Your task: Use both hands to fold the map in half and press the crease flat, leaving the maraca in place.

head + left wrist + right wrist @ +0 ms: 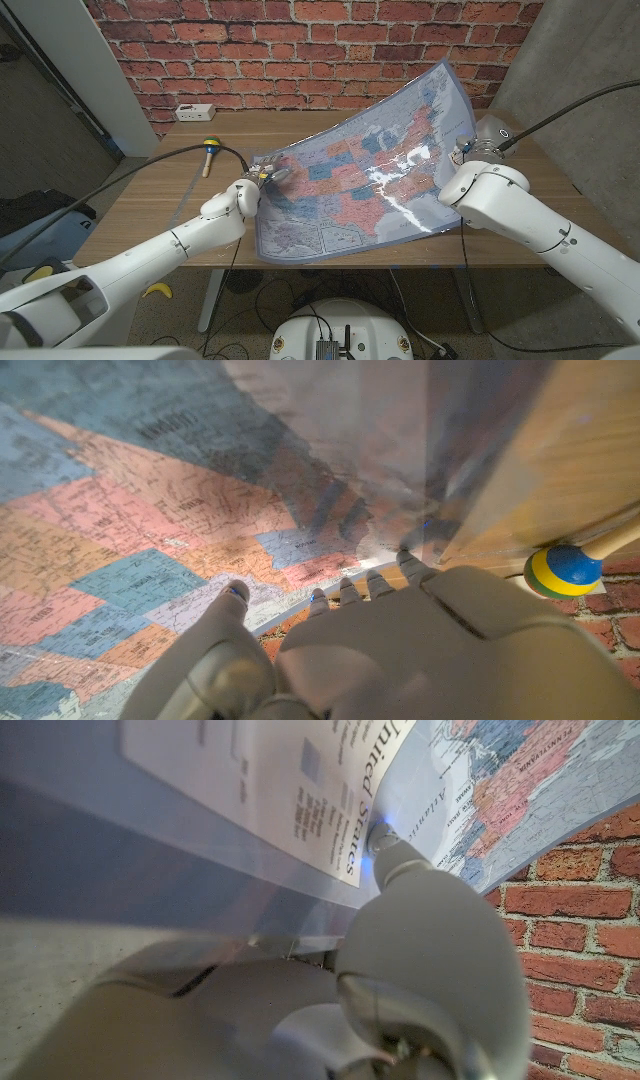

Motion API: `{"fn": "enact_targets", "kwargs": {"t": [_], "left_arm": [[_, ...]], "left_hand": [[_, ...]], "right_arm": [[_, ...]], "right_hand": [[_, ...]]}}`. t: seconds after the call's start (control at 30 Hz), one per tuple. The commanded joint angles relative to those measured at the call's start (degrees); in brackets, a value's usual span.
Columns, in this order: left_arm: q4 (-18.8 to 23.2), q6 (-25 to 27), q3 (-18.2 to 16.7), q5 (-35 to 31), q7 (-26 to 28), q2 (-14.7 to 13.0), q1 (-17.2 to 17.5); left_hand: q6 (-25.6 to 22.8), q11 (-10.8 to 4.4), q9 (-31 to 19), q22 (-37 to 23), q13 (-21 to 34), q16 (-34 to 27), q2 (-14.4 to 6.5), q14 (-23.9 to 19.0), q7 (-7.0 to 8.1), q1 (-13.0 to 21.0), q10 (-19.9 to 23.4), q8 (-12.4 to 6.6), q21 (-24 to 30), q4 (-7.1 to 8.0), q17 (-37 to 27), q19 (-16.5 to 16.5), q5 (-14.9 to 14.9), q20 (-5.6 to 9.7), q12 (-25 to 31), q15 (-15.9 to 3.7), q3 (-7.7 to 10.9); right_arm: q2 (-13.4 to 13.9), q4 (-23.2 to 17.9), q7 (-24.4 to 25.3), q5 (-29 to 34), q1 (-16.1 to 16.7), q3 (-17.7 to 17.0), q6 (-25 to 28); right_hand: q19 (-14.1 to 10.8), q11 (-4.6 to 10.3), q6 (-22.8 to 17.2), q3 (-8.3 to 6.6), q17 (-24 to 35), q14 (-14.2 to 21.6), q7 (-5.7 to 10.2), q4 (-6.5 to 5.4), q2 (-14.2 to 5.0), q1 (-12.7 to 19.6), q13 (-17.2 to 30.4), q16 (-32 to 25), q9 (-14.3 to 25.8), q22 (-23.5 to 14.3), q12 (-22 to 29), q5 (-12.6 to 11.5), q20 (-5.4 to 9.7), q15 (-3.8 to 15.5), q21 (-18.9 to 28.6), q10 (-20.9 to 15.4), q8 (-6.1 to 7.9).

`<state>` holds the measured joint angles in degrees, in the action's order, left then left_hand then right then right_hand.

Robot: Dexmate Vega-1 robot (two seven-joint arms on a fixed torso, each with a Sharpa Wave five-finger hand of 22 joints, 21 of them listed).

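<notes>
Map point(370, 180) raised | right hand grips edge | maraca point(562, 570) beside left hand point(400, 650)

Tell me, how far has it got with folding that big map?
Early in the fold. The right hand has lifted its side of the map off the table, while the left hand touches the opposite edge. The sheet is curved, not doubled over, so closing and creasing remain. The maraca lies beside the map.
</notes>
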<state>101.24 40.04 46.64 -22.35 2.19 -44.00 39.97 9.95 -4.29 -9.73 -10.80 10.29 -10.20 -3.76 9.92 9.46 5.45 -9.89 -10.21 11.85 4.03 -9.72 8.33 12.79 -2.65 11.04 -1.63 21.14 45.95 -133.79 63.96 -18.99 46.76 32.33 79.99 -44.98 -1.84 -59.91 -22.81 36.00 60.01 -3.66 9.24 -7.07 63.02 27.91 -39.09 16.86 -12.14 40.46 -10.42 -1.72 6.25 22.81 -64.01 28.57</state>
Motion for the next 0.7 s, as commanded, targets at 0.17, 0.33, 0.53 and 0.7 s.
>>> {"fn": "enact_targets", "kwargs": {"t": [0.17,0.33,0.53,0.7], "left_arm": [[-4.60,0.45,3.60,2.17,-5.34,1.82,-3.21],[-5.54,-0.30,3.77,2.98,-5.46,2.03,-3.70],[-6.32,-1.30,4.15,3.29,-5.29,2.28,-4.22],[-6.79,-2.02,4.32,3.53,-5.18,2.40,-4.44]], "left_hand": [[1.94,0.07,-0.29,-0.05,0.16,-0.03,1.35,4.52,-0.66,0.75,-4.46,-0.10,0.02,-1.05,-0.14,0.12,0.03,0.02,0.08,0.18,-0.21],[1.52,0.16,-0.29,-0.05,0.16,-0.16,1.60,4.16,-0.86,0.96,-3.95,-0.30,0.15,-1.32,-0.13,-0.20,0.04,0.14,0.31,0.18,-0.32],[1.45,0.30,-0.29,-0.06,0.16,-0.16,1.70,4.11,-0.84,1.08,-4.00,-0.32,0.21,-1.46,-0.14,-0.34,0.06,0.17,0.30,0.04,-0.40],[1.50,0.17,-0.29,-0.06,0.16,-0.13,1.72,4.16,-0.85,1.13,-4.00,-0.30,0.20,-1.53,-0.15,-0.30,0.08,0.20,0.31,0.00,-0.45]], "right_arm": [[6.30,-4.39,0.04,-9.38,-8.61,7.03,-0.01],[11.79,-6.99,0.04,-20.61,-18.18,14.42,-0.01],[15.87,-8.02,0.04,-37.07,-35.46,27.90,-0.01],[15.64,-7.59,0.04,-45.37,-44.53,34.68,-0.01]], "right_hand": [[-1.31,0.19,-2.31,-0.93,0.33,2.14,-0.53,0.16,1.21,0.05,1.08,0.24,4.97,-0.34,0.98,-0.62,-0.03,0.97,0.92,-0.68,1.18],[-1.53,0.25,-2.46,-1.14,0.45,2.53,-0.44,0.20,1.80,-0.20,1.58,0.42,5.31,-0.36,1.39,-0.89,-0.04,0.99,1.25,-0.90,1.47],[-1.10,0.14,-2.41,-1.55,0.66,2.55,-0.49,0.10,2.14,-0.53,1.85,0.82,5.73,-0.40,1.38,-1.22,-0.26,0.68,1.40,-0.47,1.74],[-0.98,-0.12,-2.30,-1.87,0.79,2.61,-0.69,0.09,2.27,-0.65,1.69,1.04,5.98,-0.42,1.27,-1.38,-0.39,0.39,1.55,-0.47,1.86]]}}
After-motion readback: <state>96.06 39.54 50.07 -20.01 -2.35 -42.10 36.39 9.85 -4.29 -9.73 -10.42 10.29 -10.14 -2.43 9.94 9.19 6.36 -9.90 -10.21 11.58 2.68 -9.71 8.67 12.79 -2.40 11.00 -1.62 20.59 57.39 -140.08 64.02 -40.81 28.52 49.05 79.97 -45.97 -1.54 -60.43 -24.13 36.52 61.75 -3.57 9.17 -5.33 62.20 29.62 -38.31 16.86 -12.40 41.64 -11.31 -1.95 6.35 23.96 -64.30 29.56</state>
